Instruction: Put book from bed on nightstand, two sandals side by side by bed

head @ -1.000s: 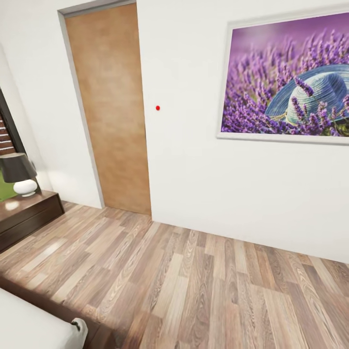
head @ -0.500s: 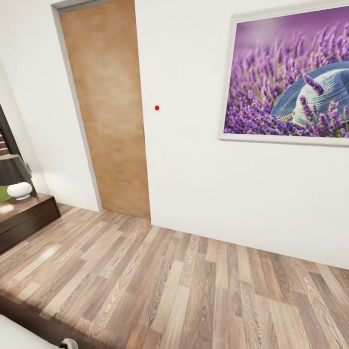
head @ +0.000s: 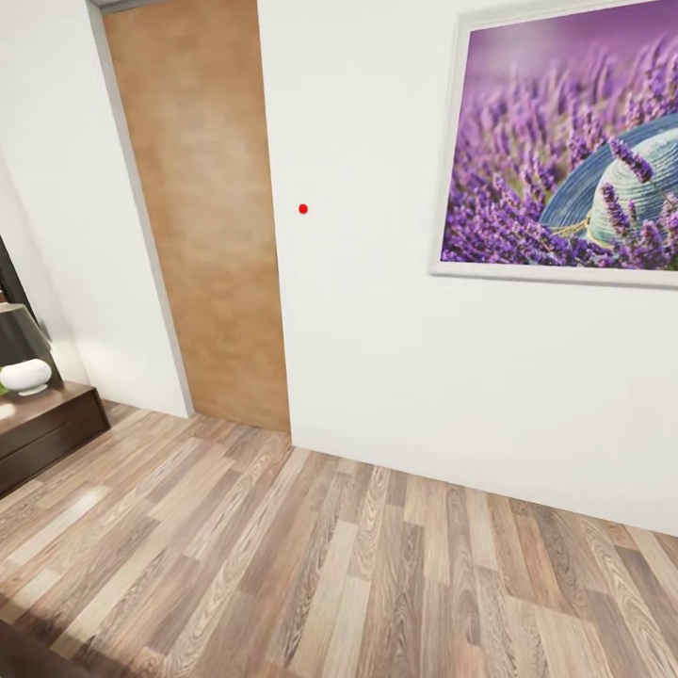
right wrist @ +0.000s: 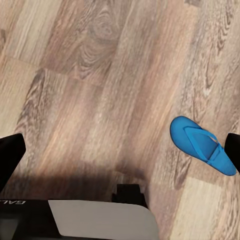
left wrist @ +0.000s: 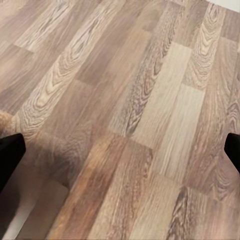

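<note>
One bright blue sandal (right wrist: 202, 145) lies flat on the wood-plank floor in the right wrist view, beside one fingertip of my right gripper (right wrist: 120, 150). That gripper hangs open above the floor with nothing between its fingers. My left gripper (left wrist: 120, 152) is also open over bare planks, its black fingertips (left wrist: 10, 155) at the picture's edges. The dark nightstand (head: 42, 428) stands at the far left of the head view against the wall. A dark sliver of the bed frame (head: 19, 650) shows at the lower left corner. The book is out of view.
A lamp (head: 24, 363) with a white base and dark shade stands on the nightstand. A brown door (head: 202, 217) and a lavender painting (head: 565, 151) are on the white wall ahead. My robot's base (right wrist: 100, 220) shows under the right gripper. Wood floor (head: 377, 565) stretches ahead.
The head camera has moved toward the wall: door and painting look larger, the nightstand has slid left, and the pale mattress corner has dropped out of the bottom of the picture.
</note>
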Tool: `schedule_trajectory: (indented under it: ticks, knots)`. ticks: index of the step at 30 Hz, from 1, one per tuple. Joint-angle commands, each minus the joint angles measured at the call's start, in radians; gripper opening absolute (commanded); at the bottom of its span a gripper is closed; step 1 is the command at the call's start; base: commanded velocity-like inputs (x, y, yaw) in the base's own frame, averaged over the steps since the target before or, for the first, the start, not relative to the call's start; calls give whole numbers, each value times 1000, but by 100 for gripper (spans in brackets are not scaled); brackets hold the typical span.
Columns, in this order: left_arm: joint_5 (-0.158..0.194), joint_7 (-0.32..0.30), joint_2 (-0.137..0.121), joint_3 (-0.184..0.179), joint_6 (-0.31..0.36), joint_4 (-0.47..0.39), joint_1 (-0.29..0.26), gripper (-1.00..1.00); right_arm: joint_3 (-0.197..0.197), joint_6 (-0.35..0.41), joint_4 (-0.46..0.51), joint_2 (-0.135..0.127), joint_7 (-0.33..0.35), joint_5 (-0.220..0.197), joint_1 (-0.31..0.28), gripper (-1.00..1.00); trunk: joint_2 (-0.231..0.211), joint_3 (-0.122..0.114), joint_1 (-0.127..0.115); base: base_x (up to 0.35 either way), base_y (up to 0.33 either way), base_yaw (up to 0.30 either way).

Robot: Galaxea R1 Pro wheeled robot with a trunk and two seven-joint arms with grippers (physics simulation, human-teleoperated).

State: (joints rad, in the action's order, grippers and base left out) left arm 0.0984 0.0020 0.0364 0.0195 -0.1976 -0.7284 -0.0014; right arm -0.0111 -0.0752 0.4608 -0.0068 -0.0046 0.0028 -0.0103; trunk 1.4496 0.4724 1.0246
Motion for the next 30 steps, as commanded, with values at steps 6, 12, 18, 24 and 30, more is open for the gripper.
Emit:
schedule_trajectory:
  ticks: [6, 12, 18, 24, 30]
  knots:
    - [9, 0, 0, 0, -2, 0, 0, 100, -1, -3, -1, 0, -1, 0, -1, 100, 0, 1, 0, 248, 0, 0]
    - [9, 0, 0, 0, -2, 0, 0, 100, -1, -3, -1, 0, -1, 0, -1, 100, 0, 1, 0, 250, 0, 0]
    - [9, 0, 0, 0, -2, 0, 0, 100, -1, -3, -1, 0, -1, 0, 0, 100, 0, 1, 0, 250, 0, 0]
    - [9, 0, 0, 0, -2, 0, 0, 100, -1, -3, -1, 0, -1, 0, 0, 100, 0, 1, 0, 97, 0, 0]
    - [9, 0, 0, 0, -3, 0, 0, 100, -1, -3, -1, 0, 2, -2, -1, 100, 0, 1, 0, 8, 0, -8]
